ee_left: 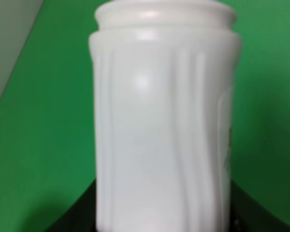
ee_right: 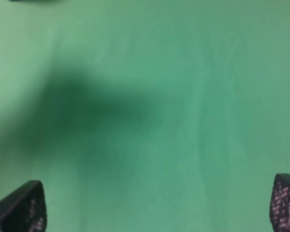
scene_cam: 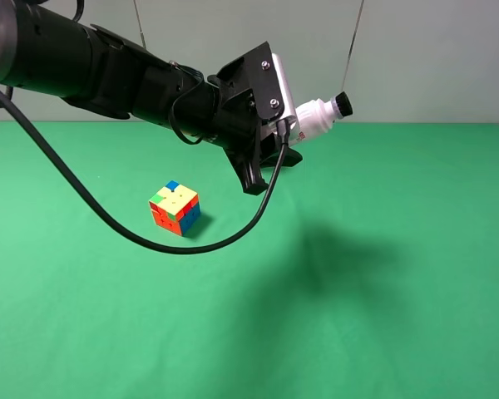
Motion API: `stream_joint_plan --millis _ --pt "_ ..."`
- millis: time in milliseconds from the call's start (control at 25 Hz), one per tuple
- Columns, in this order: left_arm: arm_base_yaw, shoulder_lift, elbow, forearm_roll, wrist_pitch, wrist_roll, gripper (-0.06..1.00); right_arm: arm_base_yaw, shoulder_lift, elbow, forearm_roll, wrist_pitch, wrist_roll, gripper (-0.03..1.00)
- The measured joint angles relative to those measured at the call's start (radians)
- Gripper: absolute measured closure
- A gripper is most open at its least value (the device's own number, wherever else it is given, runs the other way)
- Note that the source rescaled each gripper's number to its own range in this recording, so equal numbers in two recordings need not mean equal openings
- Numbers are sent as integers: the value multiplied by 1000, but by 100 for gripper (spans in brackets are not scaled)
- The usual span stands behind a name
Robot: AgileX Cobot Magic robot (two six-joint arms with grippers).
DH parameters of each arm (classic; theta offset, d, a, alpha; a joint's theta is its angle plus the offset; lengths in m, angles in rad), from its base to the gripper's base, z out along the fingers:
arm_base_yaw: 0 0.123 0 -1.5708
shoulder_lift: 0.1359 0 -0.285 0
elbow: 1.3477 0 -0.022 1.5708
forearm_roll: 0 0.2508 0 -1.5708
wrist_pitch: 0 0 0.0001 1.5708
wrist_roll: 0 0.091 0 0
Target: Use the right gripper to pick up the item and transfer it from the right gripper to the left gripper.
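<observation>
Exterior high view: the left gripper (scene_cam: 289,133) is carried on a thick black arm that enters from the upper left of the frame and ends just right of centre, near the top. A flat plate (scene_cam: 263,83) with screws is seen at its wrist. A loose black cable (scene_cam: 108,220) sags from the arm in a long loop across the left half of the frame.

The item (scene_cam: 316,116) is clamped in the left gripper, held high above the green table (scene_cam: 416,316) and tilted, with its black cap (scene_cam: 343,104) pointed to the upper right. It touches nothing else. A soft shadow (scene_cam: 333,266) is cast on the table below and right of centre.

A multicoloured puzzle cube (scene_cam: 175,208) is noted on the table, left of centre, well apart from the item.

Left wrist view: the white ribbed body of the item (ee_left: 159,135) fills most of the frame, with black gripper parts on both sides of its base. A faint dark mark on one flank is possibly label print, but it is too blurred to read.

Right wrist view: the right gripper (ee_right: 154,203) is spread wide. Its two dark textured fingertips (ee_right: 24,208) are seen far apart, and only green cloth and shadow lie between them. Nothing is gripped.
</observation>
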Motion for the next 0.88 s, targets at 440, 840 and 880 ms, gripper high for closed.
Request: stream_joint_plan --millis 440,840,880 --pt "0 0 0 0 0 0 94 -189 -190 0 -3 -7 0 -3" --pt "0 0 0 0 0 -1 94 -293 -191 0 -3 -7 -1 -3" --pt "0 0 0 0 0 -2 94 -293 -191 0 -3 -7 -1 -3"
